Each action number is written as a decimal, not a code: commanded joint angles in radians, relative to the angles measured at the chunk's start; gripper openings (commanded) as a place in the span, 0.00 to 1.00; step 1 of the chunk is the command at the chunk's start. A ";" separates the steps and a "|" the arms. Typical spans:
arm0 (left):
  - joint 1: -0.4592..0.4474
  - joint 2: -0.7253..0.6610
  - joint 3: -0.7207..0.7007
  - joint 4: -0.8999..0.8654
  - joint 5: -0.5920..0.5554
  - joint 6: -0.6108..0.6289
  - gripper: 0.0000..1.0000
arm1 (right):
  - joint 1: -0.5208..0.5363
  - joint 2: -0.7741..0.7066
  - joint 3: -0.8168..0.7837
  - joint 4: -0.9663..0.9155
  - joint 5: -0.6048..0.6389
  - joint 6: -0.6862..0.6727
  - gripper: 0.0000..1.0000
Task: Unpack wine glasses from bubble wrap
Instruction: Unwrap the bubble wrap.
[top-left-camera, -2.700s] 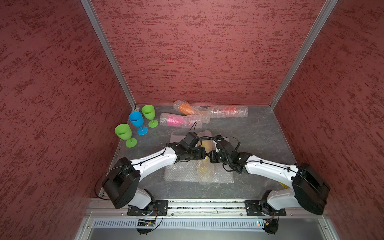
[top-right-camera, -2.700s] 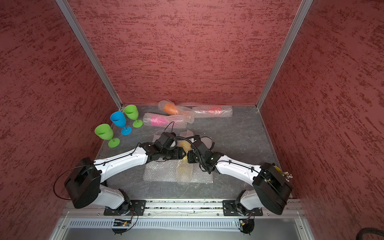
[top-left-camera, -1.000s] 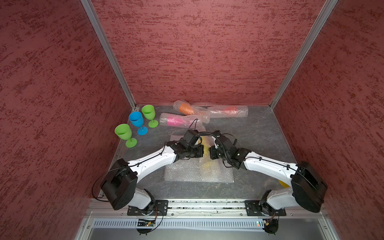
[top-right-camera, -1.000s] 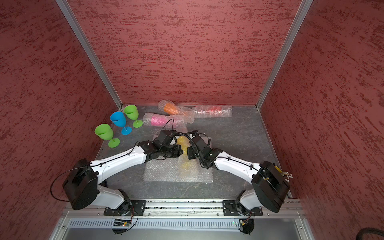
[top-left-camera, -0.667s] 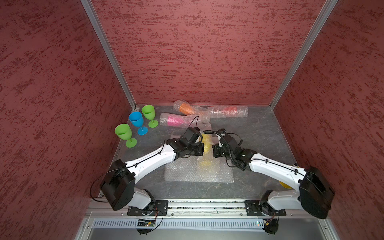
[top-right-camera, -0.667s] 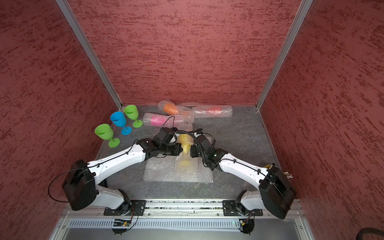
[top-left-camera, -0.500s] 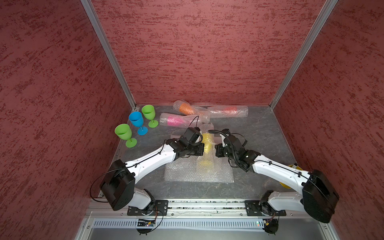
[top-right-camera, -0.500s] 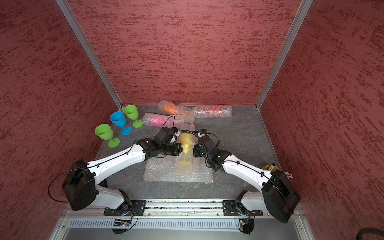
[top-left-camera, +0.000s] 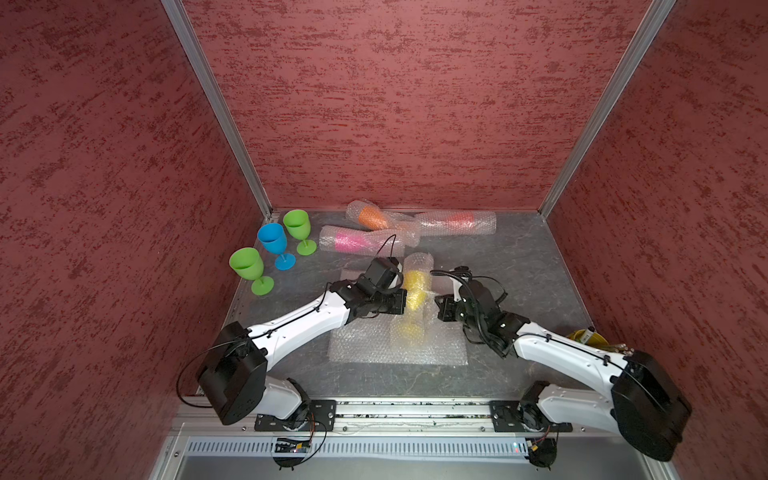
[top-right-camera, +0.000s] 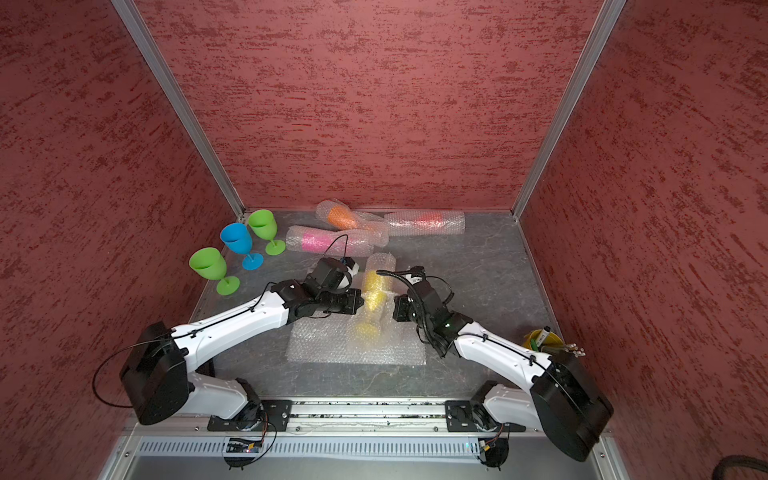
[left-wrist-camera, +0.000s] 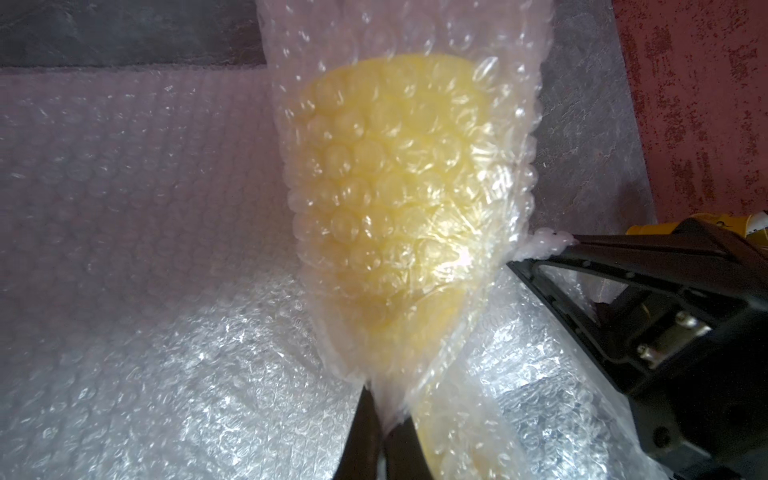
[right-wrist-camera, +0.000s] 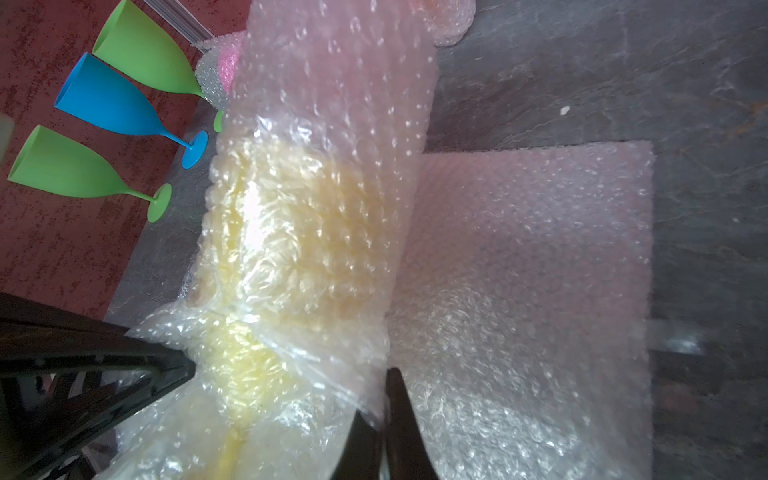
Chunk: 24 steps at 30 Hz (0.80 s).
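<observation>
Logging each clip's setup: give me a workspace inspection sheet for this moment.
Surface: grey stone-look tabletop, no spills seen.
Job's things: two green plastic goblets and a blue plastic goblet upright, unwrapped; yellow plastic goblet inside a clear bubble-wrap roll; pink goblet, orange goblet, red goblet in rolls lying behind; flat bubble-wrap sheet beneath.
Clutter: small yellow container beside the right arm.
Tools: left tool and right tool both shut on that roll.
Cables: black loop above each tool.
Surroundings: red textured walls.

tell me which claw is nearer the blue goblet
Left. The left claw pinches the yellow roll on the side facing the blue goblet; the right claw pinches its far side.
</observation>
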 joint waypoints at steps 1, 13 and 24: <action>0.020 -0.032 -0.029 -0.066 -0.105 0.003 0.00 | -0.039 -0.015 -0.037 -0.024 0.093 0.033 0.00; 0.032 -0.063 -0.052 -0.064 -0.113 0.000 0.00 | -0.058 -0.032 -0.113 0.035 0.082 0.041 0.00; -0.004 -0.039 -0.066 -0.005 -0.149 0.001 0.00 | -0.059 -0.033 -0.140 0.050 0.076 0.042 0.00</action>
